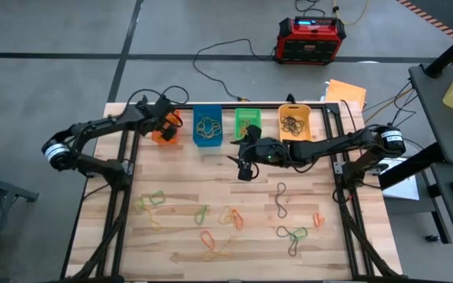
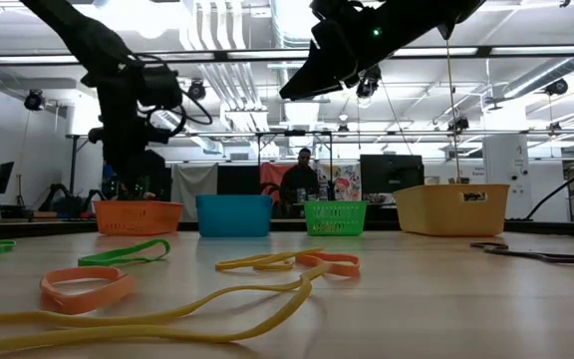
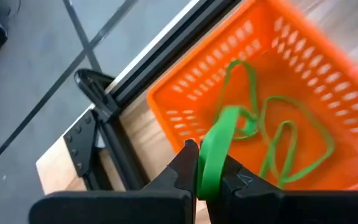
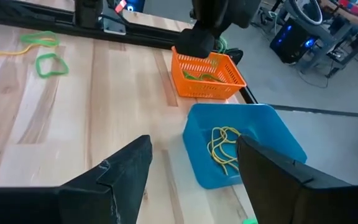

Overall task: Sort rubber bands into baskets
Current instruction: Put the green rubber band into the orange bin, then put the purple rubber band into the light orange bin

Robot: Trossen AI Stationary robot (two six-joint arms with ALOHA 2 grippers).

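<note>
Upper left in the high view, the left gripper (image 3: 208, 177) pinches a green band (image 3: 215, 152) over the orange basket (image 1: 163, 130), while mid-frame the right gripper's (image 1: 244, 167) jaws are half open and empty.

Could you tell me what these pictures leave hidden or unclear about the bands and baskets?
- Orange basket, high view: contents hidden under the left hand.
- Green basket, low view: its wall hides any contents.
- Blue basket, right wrist view: the right hand covers part of its near side.
</note>
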